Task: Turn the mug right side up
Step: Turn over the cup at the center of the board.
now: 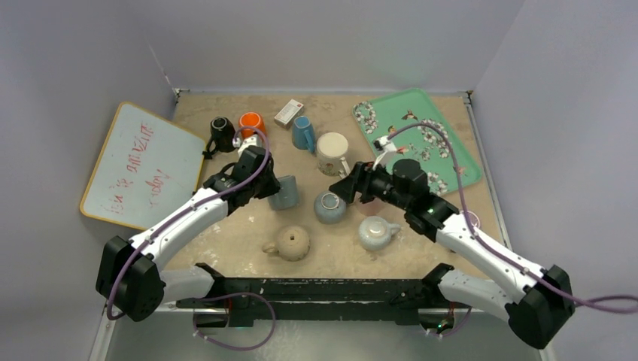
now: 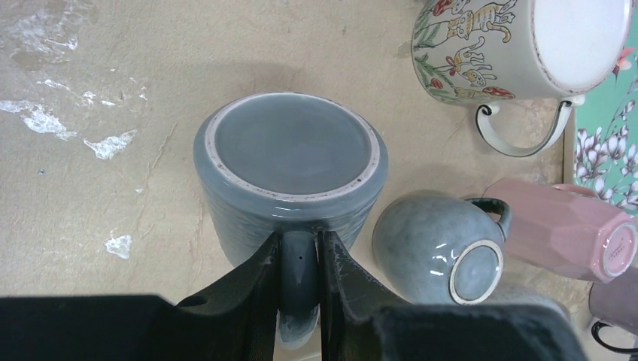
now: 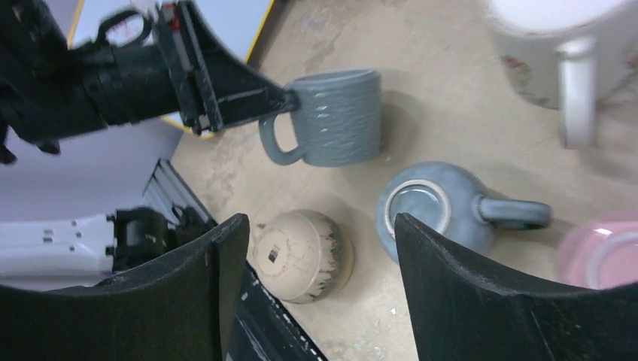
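Sand-coloured counter, closed in by pale grey walls, fills the overhead view. Left jaws are clamped together on the handle of the grey ribbed mug, at the bottom centre of the left wrist view. The mug's flat base faces up toward that camera, so it is upside down, and overhead it sits just left of the frame's centre. Whether its rim touches the counter I cannot tell. Right jaws stand wide apart with nothing between them, hanging over a round blue-grey mug, which also shows its foot ring upward, just right of the ribbed one. Lower in the overhead frame sit a tan mug and a pale mug, and above the centre stands a cream floral mug. A pink faceted mug shows at the right edge of the left wrist view. Farther out, a green flowered tray lies at the upper right and a whiteboard leans at the left edge.
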Controlling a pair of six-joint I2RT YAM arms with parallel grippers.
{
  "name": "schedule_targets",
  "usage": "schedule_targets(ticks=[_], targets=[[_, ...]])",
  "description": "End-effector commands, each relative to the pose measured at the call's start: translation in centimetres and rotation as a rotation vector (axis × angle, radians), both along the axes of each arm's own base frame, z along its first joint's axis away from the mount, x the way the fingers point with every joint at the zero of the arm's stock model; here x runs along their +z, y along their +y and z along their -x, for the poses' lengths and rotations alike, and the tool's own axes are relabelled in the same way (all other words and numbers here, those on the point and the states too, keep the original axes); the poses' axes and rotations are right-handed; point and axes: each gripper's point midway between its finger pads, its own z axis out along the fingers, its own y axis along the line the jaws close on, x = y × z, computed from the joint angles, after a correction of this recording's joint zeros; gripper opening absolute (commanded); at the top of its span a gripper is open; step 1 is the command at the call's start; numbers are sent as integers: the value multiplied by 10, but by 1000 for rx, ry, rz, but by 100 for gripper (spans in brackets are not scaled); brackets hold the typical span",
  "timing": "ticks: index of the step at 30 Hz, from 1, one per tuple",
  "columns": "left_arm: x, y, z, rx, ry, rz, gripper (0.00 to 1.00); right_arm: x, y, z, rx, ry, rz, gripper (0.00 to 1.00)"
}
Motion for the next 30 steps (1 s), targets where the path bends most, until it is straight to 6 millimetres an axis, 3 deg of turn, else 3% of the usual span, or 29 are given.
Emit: schedule_targets(ticks=[1, 10, 16, 20, 30], targets=[[13, -9, -10, 14, -46, 76, 0, 18, 36, -10, 30, -182, 58, 73], [12, -11, -6, 15, -21, 94, 0, 4, 110, -5, 47, -435, 46, 75], [13, -13, -4, 11, -11, 102, 0, -3, 145, 2, 39, -610, 71, 75], [10, -14, -5, 11, -2, 103, 0, -16, 156, 2, 14, -687, 125, 75], [9, -11, -5, 10, 5, 74, 0, -54, 166, -13, -46, -667, 233, 72]])
